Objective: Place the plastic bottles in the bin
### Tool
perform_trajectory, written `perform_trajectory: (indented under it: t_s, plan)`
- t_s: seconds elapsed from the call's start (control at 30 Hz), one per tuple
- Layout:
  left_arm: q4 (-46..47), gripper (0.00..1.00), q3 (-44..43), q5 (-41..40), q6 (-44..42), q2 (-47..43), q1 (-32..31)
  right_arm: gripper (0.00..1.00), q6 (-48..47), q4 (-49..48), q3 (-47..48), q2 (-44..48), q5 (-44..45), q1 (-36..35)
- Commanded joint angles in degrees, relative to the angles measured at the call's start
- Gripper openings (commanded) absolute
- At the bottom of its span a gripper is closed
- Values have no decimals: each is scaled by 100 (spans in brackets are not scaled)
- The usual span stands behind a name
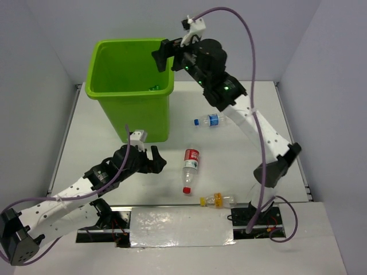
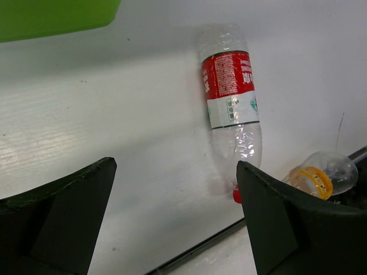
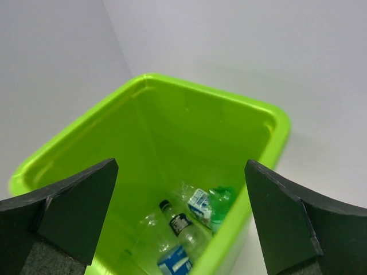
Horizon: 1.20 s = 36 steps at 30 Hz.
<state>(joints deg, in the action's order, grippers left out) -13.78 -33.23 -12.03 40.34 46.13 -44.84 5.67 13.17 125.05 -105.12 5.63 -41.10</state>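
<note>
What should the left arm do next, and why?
Probably ease the left pincer toward the red-label bottle and lower around its middle. The pincer is open and empty, and that bottle lies flat on the table just ahead of it, outside the bin.

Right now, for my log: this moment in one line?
left gripper open | right gripper open above bin | unbinned: red-label bottle, blue-label bottle, yellow-label bottle

A pincer finger (image 2: pixel 287 223) half hides the yellow-labelled bottle (image 2: pixel 324 175).
</note>
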Motion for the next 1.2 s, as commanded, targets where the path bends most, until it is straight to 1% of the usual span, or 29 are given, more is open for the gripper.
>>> perform_trajectory:
  t_s: [0.0, 0.03, 0.07, 0.1, 0.13, 0.17, 0.2, 0.23, 0.27, 0.3, 0.33, 0.37, 0.4, 0.43, 0.47, 0.53, 0.57, 0.6, 0.67, 0.77, 0.87, 1.0, 1.17]
  plan:
    - [489, 99, -175, 394, -210, 71, -34, 100, 46, -60, -602, 1087, 150, 242]
    - [534, 99, -183, 456, -228, 106, -42, 100, 196, -17, -779, 1256, 79, 339]
    - [569, 99, -192, 569, -245, 176, -60, 100, 337, 62, -972, 1440, -52, 618]
    - [639, 99, -210, 614, -263, 221, -77, 100, 477, 89, -1418, 1624, -210, 804]
    - [683, 99, -236, 649, -272, 317, -104, 100, 766, 115, -1666, 2027, -490, 971]
    - [727, 99, -262, 702, -263, 379, -130, 100, 864, 133, -1938, 2231, -536, 1294]
    - [762, 99, -280, 720, -263, 440, -156, 100, 935, 107, -2559, 2442, -528, 1446]
    - [859, 99, -324, 755, -272, 580, -226, 100, 1066, 29, -2887, 2879, -458, 1552]
    - [894, 99, -359, 772, -289, 668, -270, 100, 1094, -33, -3247, 3092, -309, 1622]
    - [912, 99, -438, 746, -298, 756, -323, 100, 1120, -112, -3973, 3320, -160, 1762]
    - [912, 99, -473, 711, -307, 931, -437, 100, 1199, -174, -4319, 3749, -37, 1816]
    - [904, 99, -526, 615, -290, 1020, -499, 100, 1260, -305, -4680, 3953, 182, 1921]
    - [912, 99, -622, 562, -281, 1125, -569, 100, 1322, -393, -5379, 4138, 202, 2000]
    - [956, 99, -658, 518, -298, 1318, -692, 100, 1549, -559, -5717, 4497, 132, 2062]
    - [991, 99, -736, 500, -324, 1424, -736, 100, 1708, -605, -6364, 4648, 88, 2193]
    - [1079, 99, -868, 535, -351, 1792, -807, 100, 2041, -753, -6939, 5025, 35, 2291]
    - [1088, 99, -947, 561, -386, 1916, -824, 100, 2148, -789, -7429, 5123, 96, 2326]
    - [1088, 99, -1105, 614, -404, 2196, -877, 100, 2331, -798, -7652, 5203, 183, 2361]
    - [1053, 99, -1342, 588, -413, 2478, -939, 100, 2499, -798, -8178, 5361, 394, 2379]
    - [1070, 99, -1580, 474, -378, 2971, -1062, 100, 2728, -798, -8706, 5458, 387, 2440]
    - [1158, 99, -1747, 456, -316, 3367, -1097, 100, 2738, -772, -8936, 5450, 343, 2493]
    - [1246, 99, -1985, 518, -246, 3963, -1141, 100, 2685, -614, -8963, 5432, 474, 2537]
    - [1176, 99, -2301, 202, -26, 4562, -1194, 100, 2694, -737, -9148, 5494, 422, 2581]
